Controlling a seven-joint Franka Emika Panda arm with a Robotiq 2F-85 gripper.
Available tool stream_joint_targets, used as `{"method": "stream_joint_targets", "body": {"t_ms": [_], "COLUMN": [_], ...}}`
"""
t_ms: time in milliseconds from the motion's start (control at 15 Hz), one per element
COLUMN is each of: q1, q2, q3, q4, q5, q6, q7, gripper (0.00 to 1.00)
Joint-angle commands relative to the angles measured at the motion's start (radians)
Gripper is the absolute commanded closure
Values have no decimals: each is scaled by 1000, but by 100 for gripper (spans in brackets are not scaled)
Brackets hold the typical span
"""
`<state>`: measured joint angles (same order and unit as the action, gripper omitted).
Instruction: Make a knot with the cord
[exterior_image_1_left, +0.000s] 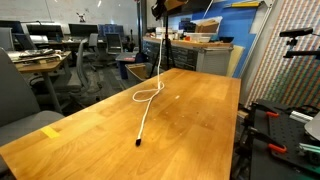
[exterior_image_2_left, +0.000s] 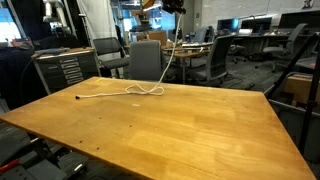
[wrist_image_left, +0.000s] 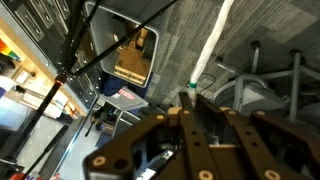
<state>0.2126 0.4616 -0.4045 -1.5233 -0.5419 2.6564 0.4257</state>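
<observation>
The white cord (exterior_image_1_left: 148, 95) hangs from my gripper (exterior_image_1_left: 160, 8) down to the wooden table (exterior_image_1_left: 205, 115). There it forms a small loop and runs on to its dark tip (exterior_image_1_left: 138, 143) near the front. In the other exterior view the cord (exterior_image_2_left: 150, 90) drops from the gripper (exterior_image_2_left: 176, 9) high above the table's far edge, loops, and trails to its tip (exterior_image_2_left: 78, 97). In the wrist view the fingers (wrist_image_left: 190, 100) are closed together, and the cord (wrist_image_left: 215, 45) stretches away from them.
A yellow tape patch (exterior_image_1_left: 50, 131) lies near one table corner. Office chairs (exterior_image_2_left: 146, 58) and desks stand beyond the far edge. Dark stands and gear (exterior_image_1_left: 290, 115) sit beside the table. The table edge (exterior_image_2_left: 285, 140) drops off close by.
</observation>
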Motion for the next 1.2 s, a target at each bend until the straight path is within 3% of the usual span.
{"method": "stream_joint_targets", "body": {"t_ms": [0, 133, 333, 1133], "q1": [-53, -92, -126, -339], "q2": [-3, -11, 35, 202], "q3": [48, 99, 154, 337], "q4": [75, 87, 89, -2], "q5": [5, 25, 23, 161], "q6": [-101, -201, -286, -414], "q7": [-60, -203, -313, -924], "gripper": [94, 93, 93, 93]}}
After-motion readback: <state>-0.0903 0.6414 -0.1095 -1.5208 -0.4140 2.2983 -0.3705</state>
